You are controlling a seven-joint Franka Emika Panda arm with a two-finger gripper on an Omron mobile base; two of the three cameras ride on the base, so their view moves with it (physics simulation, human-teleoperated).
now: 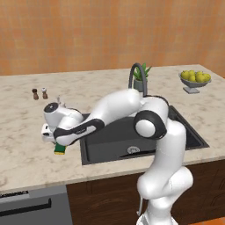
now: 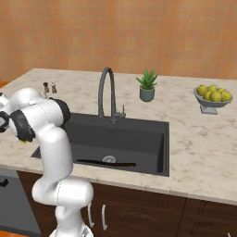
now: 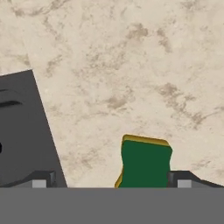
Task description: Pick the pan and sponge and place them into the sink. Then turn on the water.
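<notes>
The sponge (image 1: 59, 149), yellow with a green top, lies on the marble counter just left of the sink (image 1: 94, 154). My gripper (image 1: 56, 142) hangs right over it, open. In the hand view the sponge (image 3: 145, 162) sits between the fingertips (image 3: 181, 179), closer to the right one, untouched. A thin black shape on the sink floor by the drain (image 2: 106, 163) looks like the pan lying in the basin (image 2: 152, 134). The water is out of view at the arched faucet (image 2: 106, 88).
Two small shakers (image 1: 39, 93) stand at the back left of the counter. A potted plant (image 1: 141, 77) sits behind the faucet and a bowl of lemons (image 1: 194, 79) at the far right. The counter's front edge runs close below the sponge.
</notes>
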